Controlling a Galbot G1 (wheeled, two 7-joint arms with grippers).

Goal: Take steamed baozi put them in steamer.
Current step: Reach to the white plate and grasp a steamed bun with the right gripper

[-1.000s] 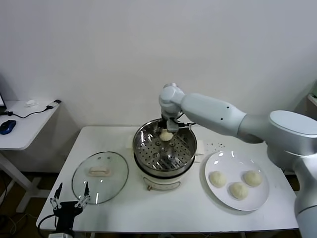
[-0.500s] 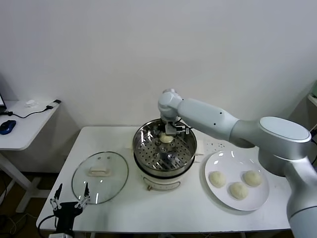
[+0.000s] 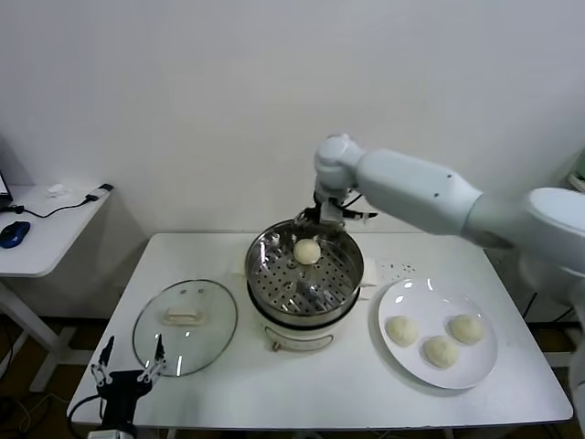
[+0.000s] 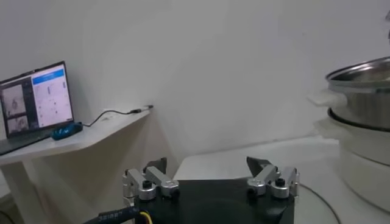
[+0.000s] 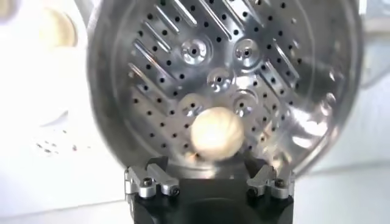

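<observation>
Overhead, right gripper (image 3: 322,218) fingers apart above steamer (image 3: 304,274) on white table (image 3: 228,375), white wall (image 3: 228,101) behind

Cream-white baozi (image 3: 307,251) on the shiny silver steamer's (image 3: 274,283) perforated tray.

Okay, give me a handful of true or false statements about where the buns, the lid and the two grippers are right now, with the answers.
1. One cream-white round bun lies on the perforated tray of the shiny steel steamer. True.
2. The flat white plate holds four buns. False: three.
3. The right gripper grips a bun. False: open, empty, above the steamer's far rim.
4. The round glass lid covers the steamer. False: it lies on the white table.
5. The left gripper is open. True.
</observation>
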